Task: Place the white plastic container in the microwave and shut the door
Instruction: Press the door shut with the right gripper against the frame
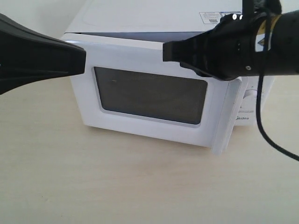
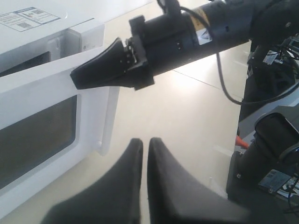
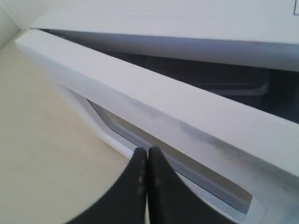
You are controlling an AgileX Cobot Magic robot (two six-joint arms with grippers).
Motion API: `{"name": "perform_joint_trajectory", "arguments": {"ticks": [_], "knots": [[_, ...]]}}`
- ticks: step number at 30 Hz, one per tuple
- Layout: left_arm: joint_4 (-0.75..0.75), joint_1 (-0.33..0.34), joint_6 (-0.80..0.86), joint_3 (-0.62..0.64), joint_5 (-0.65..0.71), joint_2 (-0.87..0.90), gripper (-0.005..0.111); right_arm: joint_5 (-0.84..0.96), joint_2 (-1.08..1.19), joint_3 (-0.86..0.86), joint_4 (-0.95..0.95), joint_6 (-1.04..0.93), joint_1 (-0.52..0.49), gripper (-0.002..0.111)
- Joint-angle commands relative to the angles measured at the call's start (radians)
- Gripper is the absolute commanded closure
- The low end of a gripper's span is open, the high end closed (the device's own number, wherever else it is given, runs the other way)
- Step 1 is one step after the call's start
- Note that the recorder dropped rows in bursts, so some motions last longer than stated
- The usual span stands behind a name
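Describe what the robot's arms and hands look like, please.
The left hand and right hand are matte black wedges, each of two tapered fingers. The right arm is a thick black tube bearing a yellow-and-white sticker, with a thin black cable hanging from it.

Your view, item by item:
- Your right gripper (image 3: 147,152): two black fingers pressed together, nothing between them, tips close against the door's outer face; contact unclear.
- Door (image 3: 154,105): white, ajar, its smudged top edge running diagonally.
- Window (image 3: 122,129): dark, grey-framed, just beyond your fingertips.
- Microwave (image 3: 163,21): white top, shadowed cavity showing through the gap.
- Table (image 3: 42,154): pale tan, bare.
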Motion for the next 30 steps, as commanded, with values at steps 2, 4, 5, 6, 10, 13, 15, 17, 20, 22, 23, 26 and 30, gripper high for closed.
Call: {"name": "perform_joint_trajectory", "arguments": {"ticks": [2, 4, 5, 6, 10, 13, 15, 17, 20, 22, 23, 26, 30], "knots": [[-0.009, -0.005, -0.007, 0.005, -0.001, -0.008, 0.102, -0.019, 0.071, -0.004, -0.142, 0.132, -0.012, 0.108], [-0.009, -0.005, -0.007, 0.005, -0.001, -0.008, 0.102, -0.023, 0.08, -0.004, -0.168, 0.157, -0.024, 0.108], [-0.009, -0.005, -0.007, 0.005, -0.001, -0.008, 0.102, -0.023, 0.08, -0.004, -0.173, 0.164, -0.036, 0.108], [-0.009, -0.005, -0.007, 0.005, -0.001, -0.008, 0.102, -0.023, 0.08, -0.004, -0.176, 0.164, -0.048, 0.108], [-0.009, -0.005, -0.007, 0.005, -0.001, -0.008, 0.102, -0.029, 0.08, -0.004, -0.177, 0.182, -0.099, 0.108], [-0.009, -0.005, -0.007, 0.005, -0.001, -0.008, 0.102, -0.04, 0.08, -0.004, -0.177, 0.182, -0.113, 0.108], [-0.009, -0.005, -0.007, 0.005, -0.001, -0.008, 0.102, -0.053, 0.08, -0.004, -0.177, 0.182, -0.113, 0.108], [-0.009, -0.005, -0.007, 0.005, -0.001, -0.008, 0.102, -0.079, 0.08, -0.004, -0.177, 0.182, -0.113, 0.108], [-0.009, -0.005, -0.007, 0.005, -0.001, -0.008, 0.102, -0.101, 0.08, -0.008, -0.177, 0.182, -0.113, 0.108], [-0.009, -0.005, -0.007, 0.005, 0.001, -0.008, 0.102, -0.101, 0.085, -0.015, -0.177, 0.182, -0.113, 0.108], [-0.009, -0.005, -0.007, 0.005, 0.001, -0.008, 0.102, -0.117, 0.092, -0.018, -0.177, 0.183, -0.118, 0.108], [-0.009, -0.005, -0.007, 0.005, 0.001, -0.008, 0.102, -0.131, 0.118, -0.018, -0.177, 0.189, -0.131, 0.108], [-0.009, -0.005, -0.007, 0.005, 0.001, -0.008, 0.102, -0.173, 0.142, -0.018, -0.177, 0.189, -0.165, 0.108]]}}
